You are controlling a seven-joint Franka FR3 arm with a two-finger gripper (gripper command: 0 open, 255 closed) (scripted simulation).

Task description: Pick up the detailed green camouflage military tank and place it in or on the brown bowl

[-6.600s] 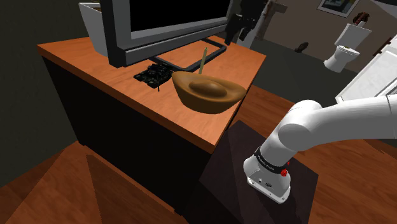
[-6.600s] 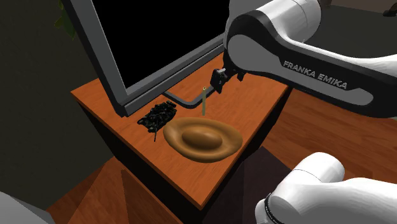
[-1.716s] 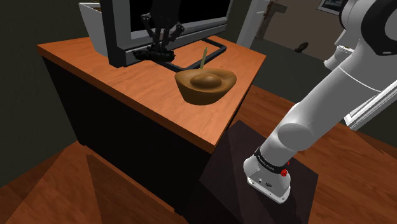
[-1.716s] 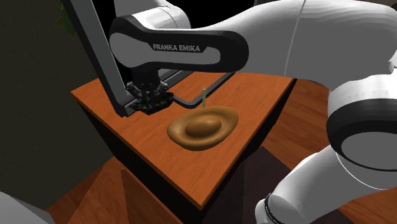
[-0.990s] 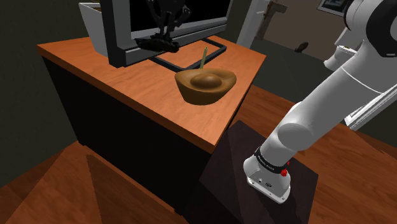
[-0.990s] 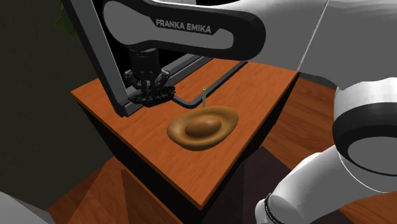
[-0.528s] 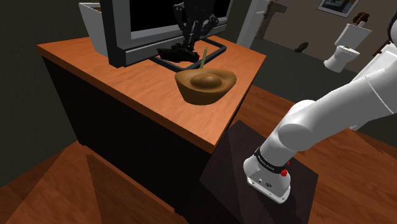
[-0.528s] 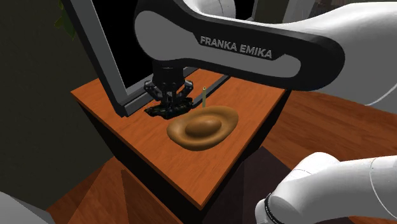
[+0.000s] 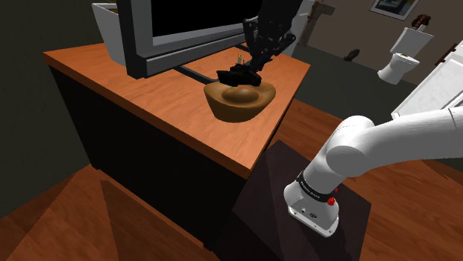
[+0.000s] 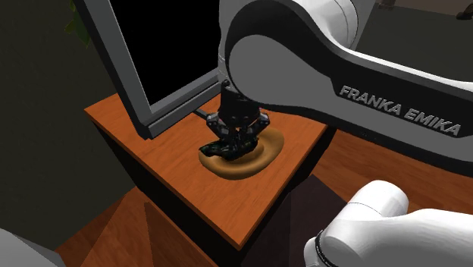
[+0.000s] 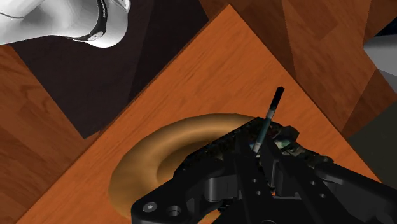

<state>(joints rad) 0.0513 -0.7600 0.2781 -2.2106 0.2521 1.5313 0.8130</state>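
A large dark-screened monitor [image 9: 193, 30] stands at the shoulder view's left on an orange-brown wooden desk [image 9: 148, 96], with wood floor [image 9: 59, 222] below. Further right on the desk sits the brown bowl [image 9: 234, 107]. The black gripper [image 9: 241, 73] hangs over it, fingers pinched on the dark green tank [image 9: 231, 76], which sits above the bowl's hollow; whether they touch is unclear. A white toilet [image 9: 404, 52] stands far right.
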